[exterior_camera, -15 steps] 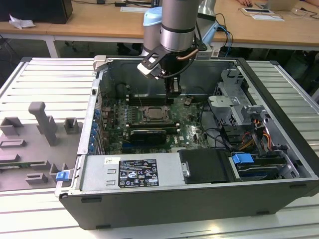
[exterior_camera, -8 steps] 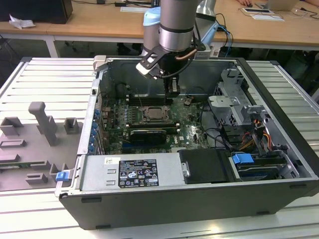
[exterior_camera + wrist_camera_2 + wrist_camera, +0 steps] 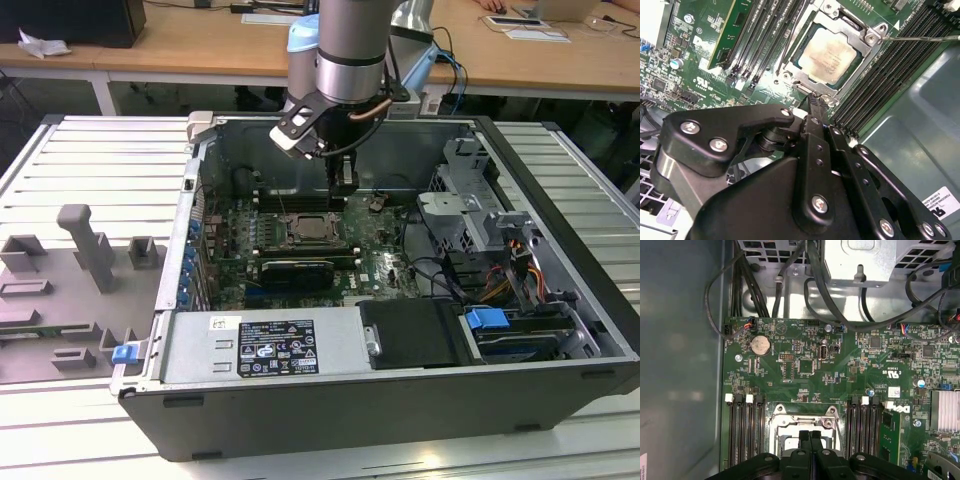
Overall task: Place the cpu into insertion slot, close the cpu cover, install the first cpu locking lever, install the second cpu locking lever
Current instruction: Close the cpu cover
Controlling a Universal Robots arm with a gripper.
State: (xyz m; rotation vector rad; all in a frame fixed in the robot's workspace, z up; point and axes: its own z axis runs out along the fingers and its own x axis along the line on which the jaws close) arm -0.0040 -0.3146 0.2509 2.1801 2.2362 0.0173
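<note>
The cpu (image 3: 830, 52), a square chip with a silvery top, lies flat in the socket on the green motherboard (image 3: 375, 265). The cpu cover (image 3: 855, 27), a thin metal frame, lies down around it. The cover's frame (image 3: 802, 415) is also in the first wrist view. A thin wire locking lever (image 3: 920, 36) runs out sideways from one socket corner over the memory slots. My gripper (image 3: 343, 188) hangs inside the case just above the socket's far edge. Its black fingers are shut with nothing between them, and the tip (image 3: 813, 100) is close to the socket's rim.
The open computer case (image 3: 330, 420) lies on a ribbed metal table. Memory slots (image 3: 745, 430) flank the socket, and an upright card (image 3: 727, 30) stands nearby. Cables and a drive cage (image 3: 470, 215) fill the exterior view's right. A grey fixture (image 3: 85, 250) is on the exterior view's left.
</note>
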